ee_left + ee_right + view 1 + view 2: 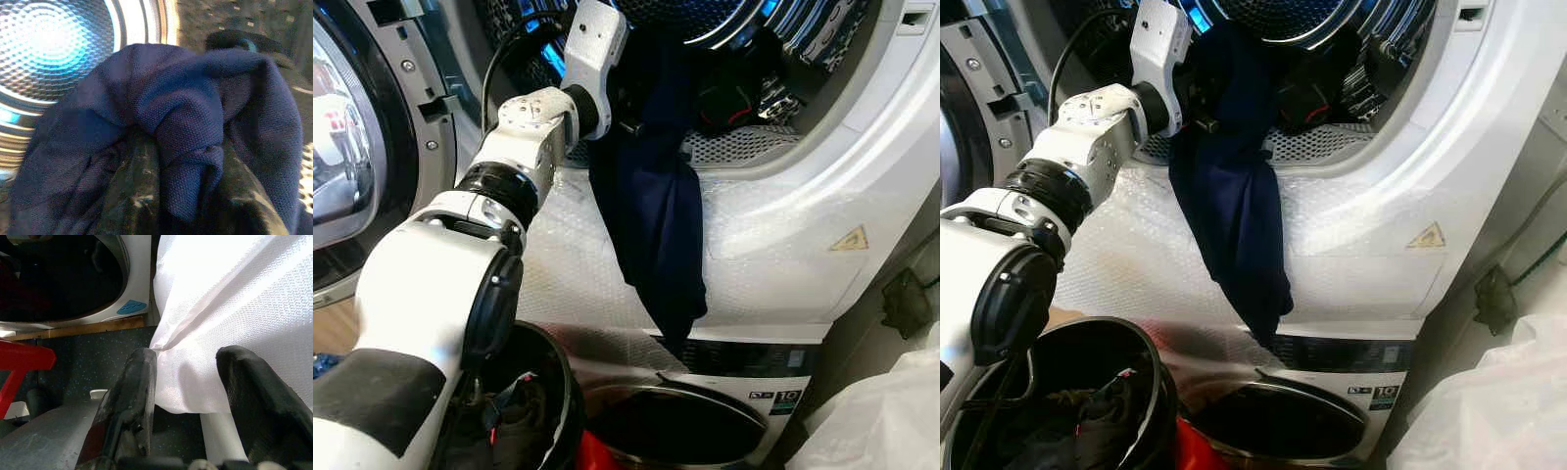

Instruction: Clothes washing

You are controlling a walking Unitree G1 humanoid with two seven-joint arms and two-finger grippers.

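A dark navy garment [656,225] hangs out of the upper machine's drum [724,20], over the rim and down the front panel. My left arm reaches up to the drum mouth. In the left wrist view my left gripper [190,196] is shut on a bunched fold of the navy garment [186,137], with the shiny drum wall [49,44] behind it. More dark clothes with a red trim [734,98] lie inside the drum. My right gripper [188,377] hangs low and open, its fingers [137,382] against a white bag [234,293], gripping nothing.
The upper machine's door [342,147] stands open at the left. Its front [773,245] is covered in bubble wrap. Below is a second machine with a round opening [675,431]. A black basket [548,372] holding dark clothes sits at lower left, a white bag [891,411] at lower right.
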